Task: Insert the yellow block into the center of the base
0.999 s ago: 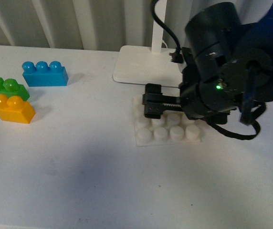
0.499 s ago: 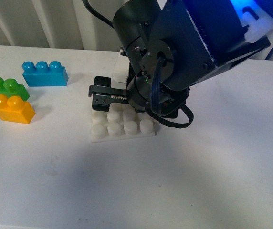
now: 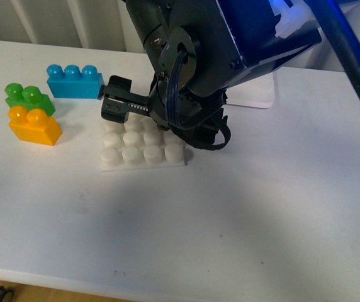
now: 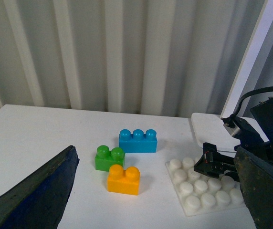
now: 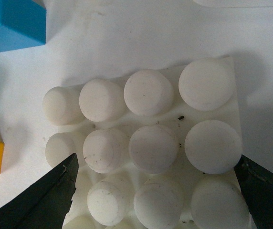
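**A:** Yellow plastic two-stud block, where is it?

**B:** Far left on the white tabletop, well apart from the right gripper. Studs up, long axis roughly left-right, slightly skewed. Glossy and boxy.

**A:** Neighbours?

**B:** Green plastic two-stud block right behind it, looks touching. Blue three-stud block further back.

**A:** Base?

**B:** White translucent square studded base, flat, to the right of the yellow one, with dirt specks between its round studs. The right gripper is over its far edge, fingers spread to either side. It's not clamping. Left gripper is spread wide and empty.
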`<action>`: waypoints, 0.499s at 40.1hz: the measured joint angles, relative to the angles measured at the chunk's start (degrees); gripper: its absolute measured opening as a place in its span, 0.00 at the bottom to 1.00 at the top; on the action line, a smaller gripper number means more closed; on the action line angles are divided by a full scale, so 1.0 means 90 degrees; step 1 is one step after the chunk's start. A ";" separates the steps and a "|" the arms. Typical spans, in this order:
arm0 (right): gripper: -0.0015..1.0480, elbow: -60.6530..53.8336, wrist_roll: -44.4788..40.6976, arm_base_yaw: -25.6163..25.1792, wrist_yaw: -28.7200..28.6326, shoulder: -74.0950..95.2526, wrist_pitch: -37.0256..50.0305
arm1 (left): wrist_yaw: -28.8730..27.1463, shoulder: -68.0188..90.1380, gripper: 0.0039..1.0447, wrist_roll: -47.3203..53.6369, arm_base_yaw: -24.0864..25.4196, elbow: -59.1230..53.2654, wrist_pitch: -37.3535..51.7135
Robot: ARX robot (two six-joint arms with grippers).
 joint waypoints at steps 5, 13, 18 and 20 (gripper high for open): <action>0.91 0.0080 0.0109 0.0012 -0.0041 0.0036 0.0005 | 0.0000 0.0000 0.94 0.0000 0.0000 0.0000 0.0000; 0.91 -0.0192 0.0313 -0.0017 -0.0041 -0.0075 0.0386 | 0.0000 0.0000 0.94 0.0000 0.0000 0.0000 0.0000; 0.91 -0.0641 0.0401 -0.0124 -0.0100 -0.0299 0.0721 | 0.0000 0.0000 0.94 0.0000 0.0000 0.0000 0.0000; 0.91 -0.0901 0.0474 -0.0206 -0.0168 -0.0449 0.0874 | 0.0000 0.0000 0.94 0.0000 0.0000 0.0000 0.0000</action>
